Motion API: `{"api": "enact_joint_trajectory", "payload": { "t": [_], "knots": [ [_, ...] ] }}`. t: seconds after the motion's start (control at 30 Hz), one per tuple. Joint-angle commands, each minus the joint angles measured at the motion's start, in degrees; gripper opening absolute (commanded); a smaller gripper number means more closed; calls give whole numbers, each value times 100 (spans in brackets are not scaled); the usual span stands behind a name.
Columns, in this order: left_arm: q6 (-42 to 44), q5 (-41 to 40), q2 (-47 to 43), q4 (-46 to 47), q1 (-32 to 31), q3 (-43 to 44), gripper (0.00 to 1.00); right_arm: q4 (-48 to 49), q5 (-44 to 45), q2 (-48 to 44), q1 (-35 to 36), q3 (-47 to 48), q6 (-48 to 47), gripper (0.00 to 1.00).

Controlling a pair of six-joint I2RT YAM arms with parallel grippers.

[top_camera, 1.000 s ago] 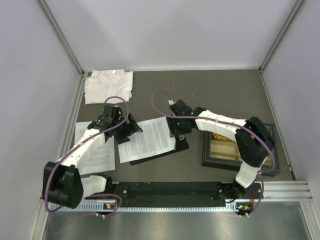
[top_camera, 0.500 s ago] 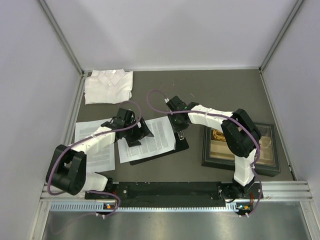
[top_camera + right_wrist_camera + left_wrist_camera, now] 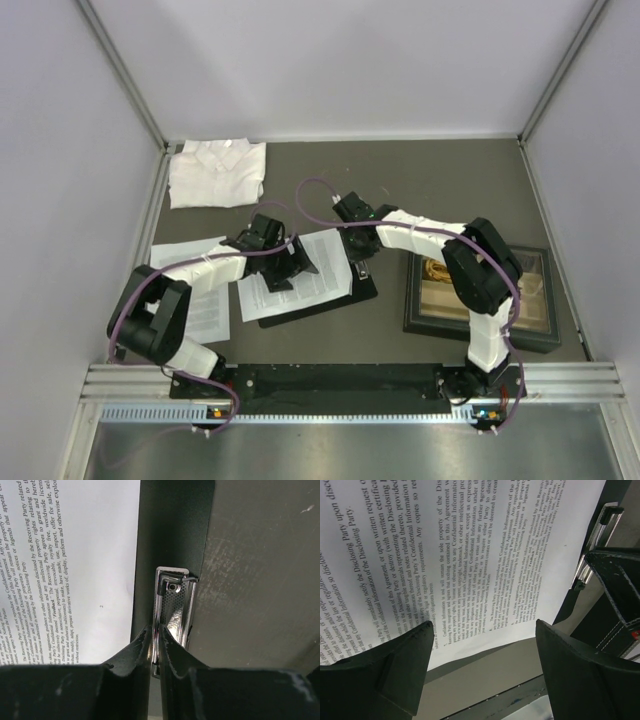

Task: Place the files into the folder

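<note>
One printed sheet point(image 3: 305, 285) lies on the black folder point(image 3: 345, 298) at mid-table. A second sheet point(image 3: 205, 300) lies on the table to its left. My left gripper point(image 3: 290, 265) is open and empty, hovering over the sheet on the folder. The left wrist view shows that sheet point(image 3: 445, 555) between the spread fingertips point(image 3: 400, 660), with its near edge lifted and casting a shadow. My right gripper point(image 3: 361, 262) is shut on the folder's silver clip point(image 3: 174, 602) at the folder's right edge. The clip also shows in the left wrist view point(image 3: 600, 535).
A folded white shirt point(image 3: 217, 172) lies at the back left. A dark-framed tray point(image 3: 480, 318) of small items stands right of the folder. Grey walls enclose the table on three sides.
My left gripper moved right, from the sheet's left edge to over its middle. My right gripper settled on the clip and has stayed there.
</note>
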Motion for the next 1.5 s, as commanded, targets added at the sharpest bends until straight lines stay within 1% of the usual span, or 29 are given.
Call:
{"api": "enact_joint_trajectory", "payload": {
  "t": [0.0,0.1,0.3,0.37,0.47,0.67,0.73,0.83,1.0,1.07,1.17,1.3,1.33,1.37,1.4,1.43,1.47],
  "knots": [
    [-152,59,103,304,-50,424,87,-65,113,328,4,182,240,7],
    [-205,103,296,357,-59,573,87,-127,60,444,4,235,433,0],
    [-117,165,1017,480,-50,810,86,162,-221,374,-14,-2,706,0],
    [-108,209,1166,541,-50,855,86,241,-502,382,-58,-55,706,0],
    [-99,157,1246,612,-59,837,86,426,-835,348,-84,-99,583,0],
    [-108,77,1492,665,-67,732,86,1032,-1398,119,-269,-529,583,0],
    [-108,86,1545,691,-67,653,86,1347,-1757,-4,-400,-739,583,0],
    [-64,69,1571,691,-59,530,85,1568,-2233,-57,-567,-890,592,0],
    [243,-63,1378,287,-67,494,86,1771,-2664,-109,-726,-1057,618,0],
    [427,-72,1273,42,-67,538,85,1763,-2674,-197,-761,-1084,601,0],
    [586,-2,1158,-117,-59,644,86,1473,-2306,-364,-752,-987,435,0],
    [648,-11,992,-258,-67,679,86,692,-1850,-443,-621,-435,180,0],
    [665,-37,939,-276,-67,688,86,368,-1735,-461,-577,-346,127,2],
    [674,-72,921,-311,-59,696,86,269,-1655,-548,-533,-267,83,11],
    [683,-107,903,-337,-59,696,86,164,-1498,-610,-454,-188,74,17],
    [692,-99,877,-363,-67,705,86,32,-1409,-663,-427,-152,74,27],
    [683,-81,851,-364,-59,705,86,-56,-1304,-768,-410,-135,74,31]
  ]
}}
